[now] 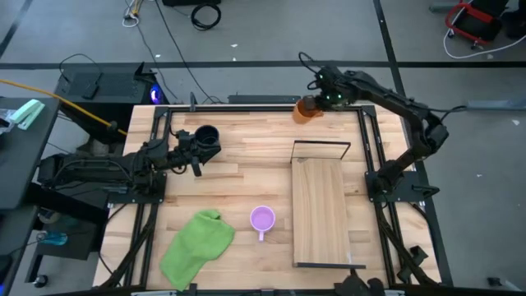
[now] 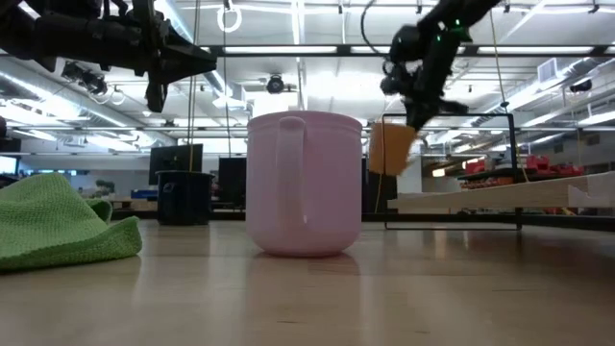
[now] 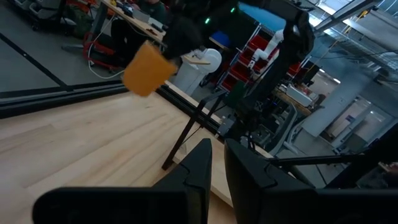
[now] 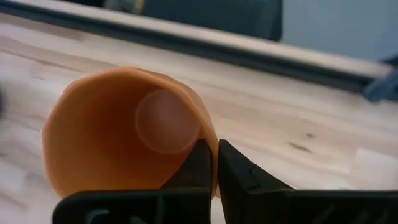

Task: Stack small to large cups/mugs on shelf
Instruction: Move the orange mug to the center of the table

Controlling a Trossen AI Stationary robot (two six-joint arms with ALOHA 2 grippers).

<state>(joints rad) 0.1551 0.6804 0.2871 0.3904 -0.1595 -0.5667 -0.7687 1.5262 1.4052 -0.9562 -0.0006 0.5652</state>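
Observation:
My right gripper (image 1: 316,103) is shut on the orange mug (image 1: 308,109), lifted above the table's far edge; it also shows in the low view (image 2: 392,146) and in the left wrist view (image 3: 148,68). My left gripper (image 1: 197,160) is slightly open and empty, raised just near of the black mug (image 1: 205,135), which stands on its base at the far left. The light purple mug (image 1: 262,219) stands upright at the near middle, handle toward the near edge. The shelf (image 1: 320,210) lies on the right, empty. My right gripper pinches the orange mug's rim wall (image 4: 208,149), one finger inside the mug and one outside. The fingers come from above. The mug hangs tilted below them (image 2: 392,146), clear of the table.
A green cloth (image 1: 197,247) lies crumpled at the near left. Black frame rails (image 1: 246,105) run along the table's far edge and sides. The shelf's wire frame (image 1: 322,148) stands up at its far end.

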